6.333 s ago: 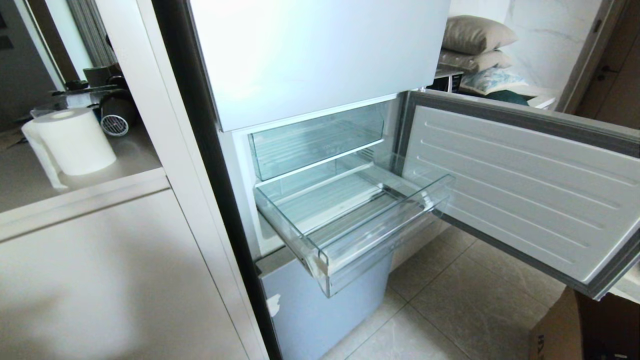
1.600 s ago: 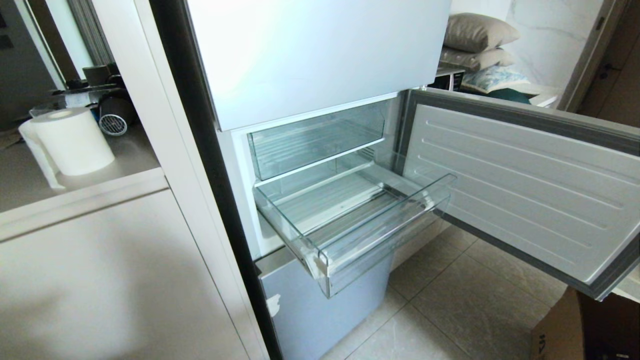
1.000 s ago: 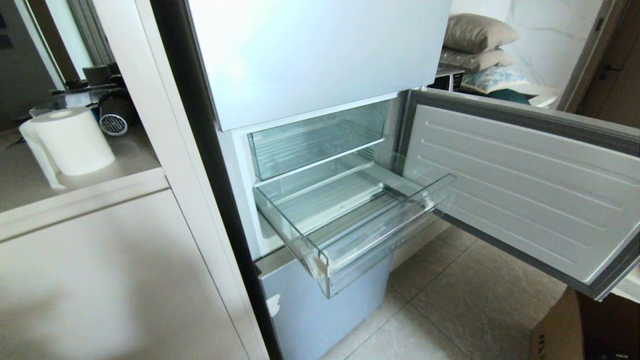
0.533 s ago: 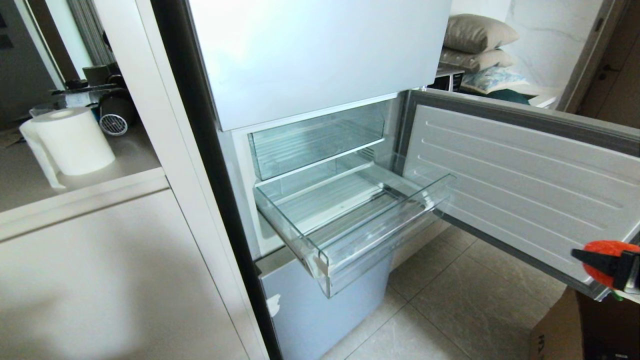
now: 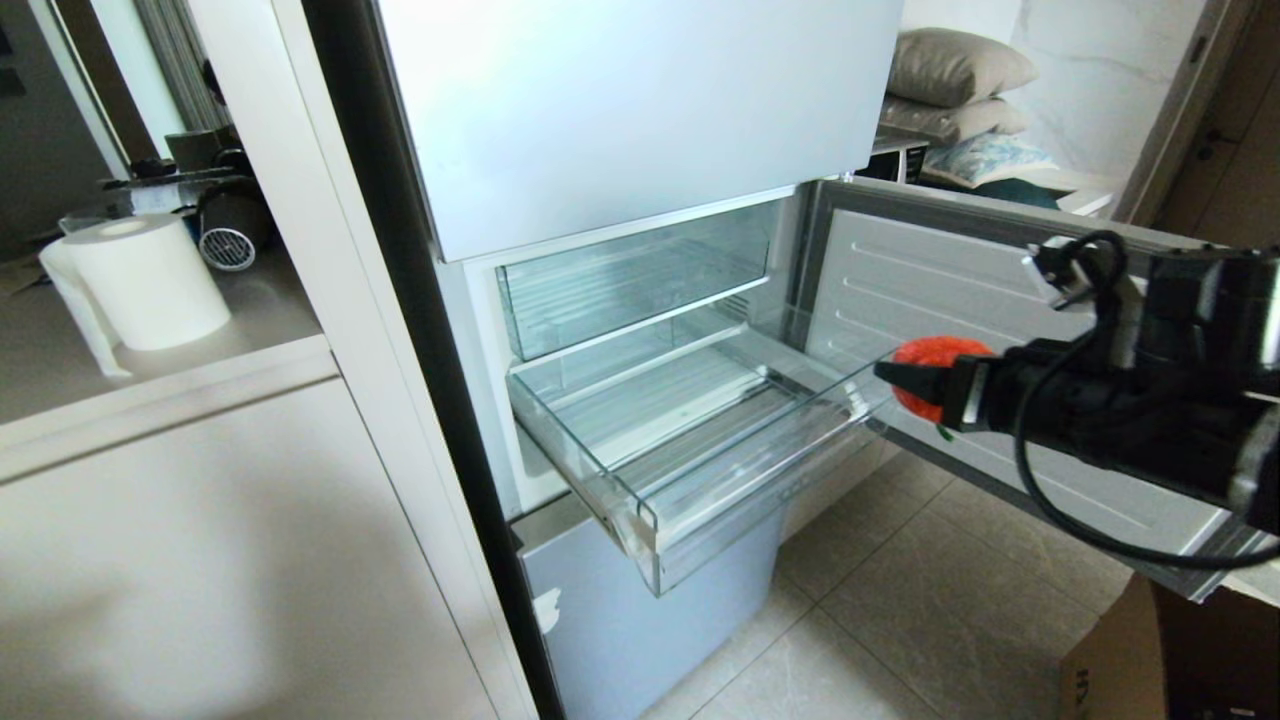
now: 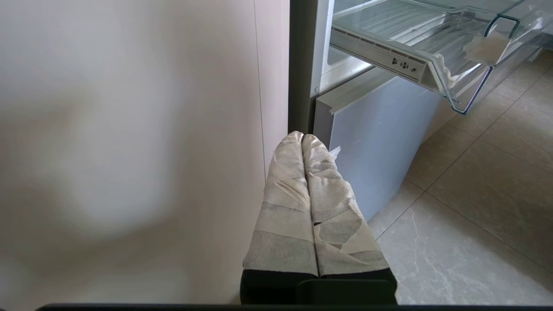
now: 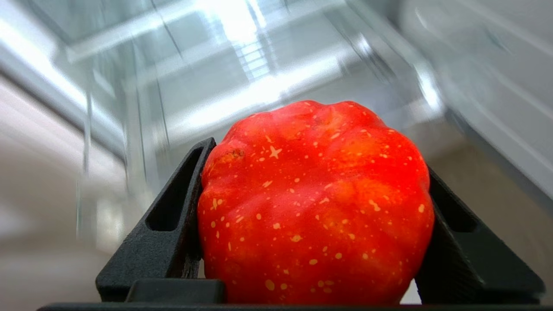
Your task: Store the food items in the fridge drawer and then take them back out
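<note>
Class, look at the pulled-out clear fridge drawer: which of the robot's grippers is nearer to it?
Right. The right gripper, holding the orange-red fruit, is at the fridge drawer's right front corner. The left gripper is shut, lower down beside the cabinet, below the drawer.

orange-red fruit (image 7: 315, 203) – pale speckles, clear drawer (image 5: 700, 450)

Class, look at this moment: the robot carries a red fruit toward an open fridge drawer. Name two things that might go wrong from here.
1. The right claw holds the red fruit just outside the fridge drawer, about level with its right rim; coming in no higher, it might knock the clear wall.
2. The fruit is round and ribbed, pinched only at its sides, so it might slip if bumped.
</note>
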`<state>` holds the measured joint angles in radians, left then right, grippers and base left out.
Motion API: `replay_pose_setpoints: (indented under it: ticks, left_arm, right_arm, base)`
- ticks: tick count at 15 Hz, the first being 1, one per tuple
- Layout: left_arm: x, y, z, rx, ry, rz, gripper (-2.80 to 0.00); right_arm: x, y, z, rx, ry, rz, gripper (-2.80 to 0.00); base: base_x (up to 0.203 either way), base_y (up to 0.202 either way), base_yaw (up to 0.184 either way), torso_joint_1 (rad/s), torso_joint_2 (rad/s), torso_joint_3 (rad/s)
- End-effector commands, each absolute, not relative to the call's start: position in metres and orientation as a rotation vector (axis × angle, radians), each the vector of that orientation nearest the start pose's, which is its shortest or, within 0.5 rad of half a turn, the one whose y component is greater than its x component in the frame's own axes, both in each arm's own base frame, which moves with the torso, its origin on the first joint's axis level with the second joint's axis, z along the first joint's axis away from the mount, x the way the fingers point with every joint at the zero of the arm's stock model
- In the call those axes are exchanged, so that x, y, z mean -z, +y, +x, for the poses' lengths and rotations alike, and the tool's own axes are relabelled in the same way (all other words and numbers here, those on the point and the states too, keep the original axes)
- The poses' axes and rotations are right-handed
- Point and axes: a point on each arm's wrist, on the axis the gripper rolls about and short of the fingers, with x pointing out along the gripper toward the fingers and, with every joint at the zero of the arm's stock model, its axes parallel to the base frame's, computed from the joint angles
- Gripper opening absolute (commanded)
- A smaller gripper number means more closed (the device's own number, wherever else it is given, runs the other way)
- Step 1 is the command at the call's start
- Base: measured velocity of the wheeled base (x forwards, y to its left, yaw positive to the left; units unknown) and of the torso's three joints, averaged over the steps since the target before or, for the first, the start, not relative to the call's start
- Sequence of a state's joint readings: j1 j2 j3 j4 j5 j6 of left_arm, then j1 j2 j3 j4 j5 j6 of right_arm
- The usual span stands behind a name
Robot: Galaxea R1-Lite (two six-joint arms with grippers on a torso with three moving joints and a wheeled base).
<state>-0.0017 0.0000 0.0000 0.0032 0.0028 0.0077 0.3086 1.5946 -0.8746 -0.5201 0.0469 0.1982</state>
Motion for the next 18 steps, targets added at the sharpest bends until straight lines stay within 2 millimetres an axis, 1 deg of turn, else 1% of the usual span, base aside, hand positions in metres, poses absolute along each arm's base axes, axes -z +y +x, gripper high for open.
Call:
replay_pose_setpoints:
  ticks: [1,2,4,5,6,8,12,13,18]
  left_arm:
    - [-0.075,0.000,-0.023,-0.002,0.005,0.008,-2.80]
    - [-0.075,0.000,-0.023,-0.002,0.005,0.008,-2.80]
    - [-0.075,0.000,-0.023,-0.002,0.005,0.008,-2.80]
    - [-0.075,0.000,-0.023,-0.002,0.005,0.008,-2.80]
    - [-0.075,0.000,-0.023,-0.002,0.005,0.008,-2.80]
    - [-0.075,0.000,-0.023,-0.002,0.005,0.008,-2.80]
    - [-0.075,0.000,-0.023,-0.002,0.005,0.008,-2.80]
    - [-0.075,0.000,-0.023,-0.002,0.005,0.008,-2.80]
    - [-0.075,0.000,-0.023,-0.002,0.005,0.008,-2.80]
  right_arm:
    - [-0.182,0.120,0.342,-0.349,0.280,0.167,-2.80]
    - [-0.176,0.132,0.365,-0.357,0.256,0.172,-2.80]
    - [-0.169,0.152,0.405,-0.352,0.188,0.183,-2.80]
    - [-0.163,0.160,0.423,-0.341,0.161,0.187,-2.80]
    - [-0.156,0.167,0.436,-0.333,0.143,0.189,-2.80]
    - [-0.150,0.179,0.450,-0.333,0.116,0.187,-2.80]
    - [-0.139,0.188,0.468,-0.335,0.101,0.191,-2.80]
    - [-0.139,0.189,0.471,-0.335,0.104,0.194,0.00]
    - [-0.145,0.189,0.472,-0.302,0.089,0.201,0.00]
  base:
    - [0.000,0.000,0.000,0.000,0.00,0.000]
    - [0.000,0.000,0.000,0.000,0.00,0.000]
    - [0.000,0.000,0.000,0.000,0.00,0.000]
    - [0.000,0.000,0.000,0.000,0.00,0.000]
    - [0.000,0.000,0.000,0.000,0.00,0.000]
    - [0.000,0.000,0.000,0.000,0.00,0.000]
    - [0.000,0.000,0.000,0.000,0.00,0.000]
    - [0.000,0.000,0.000,0.000,0.00,0.000]
    - [0.000,0.000,0.000,0.000,0.00,0.000]
